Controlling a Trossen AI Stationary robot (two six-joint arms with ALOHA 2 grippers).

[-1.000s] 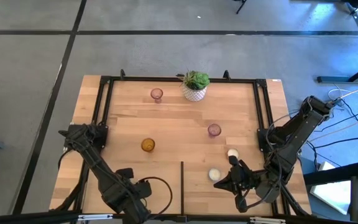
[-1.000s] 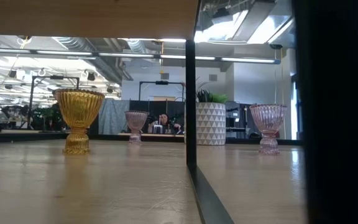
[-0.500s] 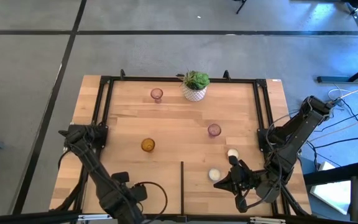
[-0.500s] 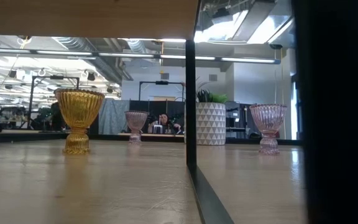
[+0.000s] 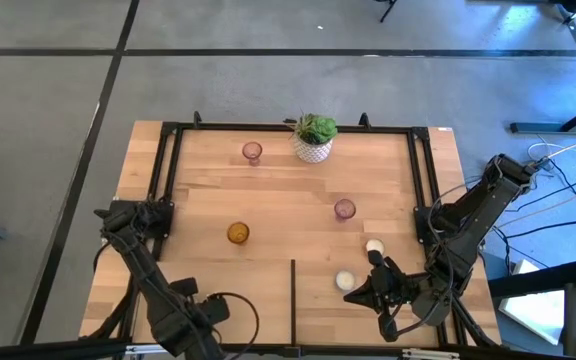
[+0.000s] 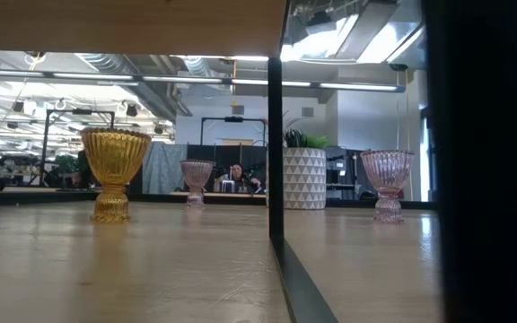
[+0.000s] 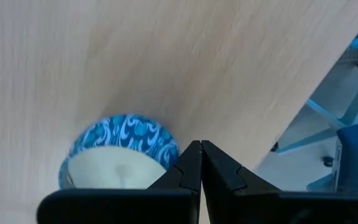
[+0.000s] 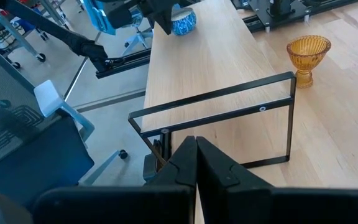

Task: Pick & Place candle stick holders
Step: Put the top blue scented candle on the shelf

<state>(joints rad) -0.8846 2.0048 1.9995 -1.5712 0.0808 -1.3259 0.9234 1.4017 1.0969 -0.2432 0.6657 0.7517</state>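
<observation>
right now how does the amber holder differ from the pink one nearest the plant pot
The amber glass holder is golden, stands left of the black divider bar and nearer the arms. The pink glass holder is pinkish-purple and stands far back beside the white plant pot. Both are ribbed, footed, upright and ungripped.

Two dark robot arms over a table. The left arm reaches down toward seven o'clock, its left gripper (image 7: 201, 163) pressed shut. The right arm folds toward five o'clock, its right gripper (image 8: 196, 157) also closed, holding nothing.
</observation>
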